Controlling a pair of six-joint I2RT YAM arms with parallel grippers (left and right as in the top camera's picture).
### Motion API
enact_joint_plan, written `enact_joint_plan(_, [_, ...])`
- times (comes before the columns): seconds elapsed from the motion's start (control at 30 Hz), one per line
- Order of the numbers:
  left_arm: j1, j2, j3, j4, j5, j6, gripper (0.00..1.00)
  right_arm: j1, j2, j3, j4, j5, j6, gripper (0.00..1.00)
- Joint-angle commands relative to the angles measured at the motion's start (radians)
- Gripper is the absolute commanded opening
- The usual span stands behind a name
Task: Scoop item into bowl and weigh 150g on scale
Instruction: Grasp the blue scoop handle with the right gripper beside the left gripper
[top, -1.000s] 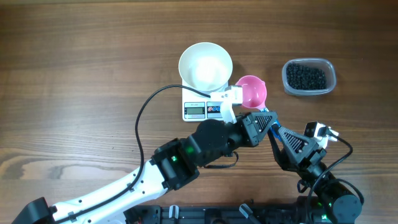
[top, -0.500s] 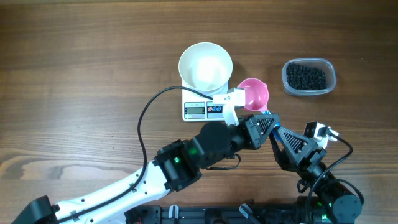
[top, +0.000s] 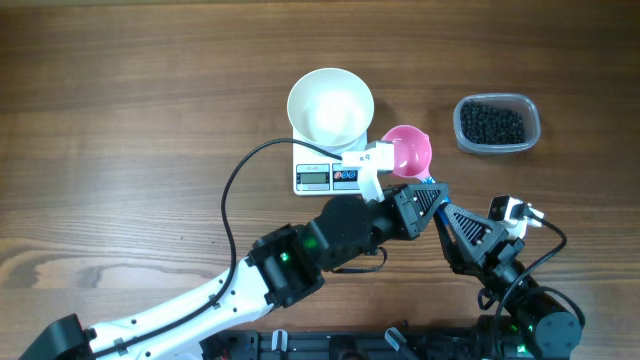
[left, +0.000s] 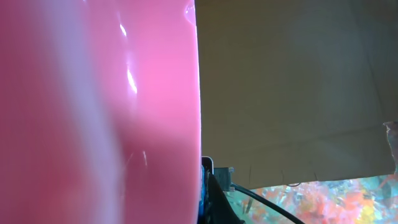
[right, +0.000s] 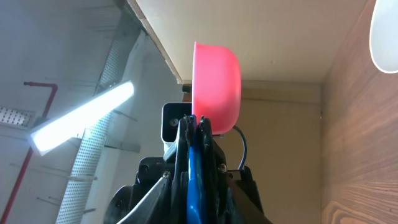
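The white bowl (top: 331, 105) stands empty on the scale (top: 325, 178). The item, small black beans (top: 492, 122), fills a clear tub at the right. A pink scoop (top: 406, 150) with a blue handle (top: 430, 184) hangs in the air just right of the scale. My left gripper (top: 415, 202) is shut on that handle, and the pink cup (left: 99, 112) fills the left half of the left wrist view. My right gripper (top: 440, 206) meets it from the right. In the right wrist view its jaws (right: 194, 127) are part open around the blue handle (right: 193, 168) below the pink scoop (right: 216, 84).
The clear tub (top: 533, 133) sits about a hand's width right of the scoop. A black cable (top: 235, 175) loops from the left arm across the table left of the scale. Both arms crowd the front middle of the wooden table (top: 130, 120).
The left gripper carried the scoop slightly to the right, then held still. The right gripper's jaws have narrowed around the blue handle.
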Motion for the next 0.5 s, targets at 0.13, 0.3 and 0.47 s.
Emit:
enact_joint_plan(0.13, [-0.003,0.006,-0.003,0.006,-0.014,-0.002,0.04,0.004,-0.005,-0.001,-0.016,0.018,0.013,0.21])
enact_joint_plan(0.3, [-0.003,0.006,-0.003,0.006,-0.014,-0.002,0.04,0.004,-0.005,-0.001,-0.043,0.022,0.010,0.21])
enact_joint_plan(0.47, [-0.003,0.006,-0.003,0.007,-0.014,-0.002,0.04,0.004,-0.005,-0.001,-0.043,0.030,0.010,0.26])
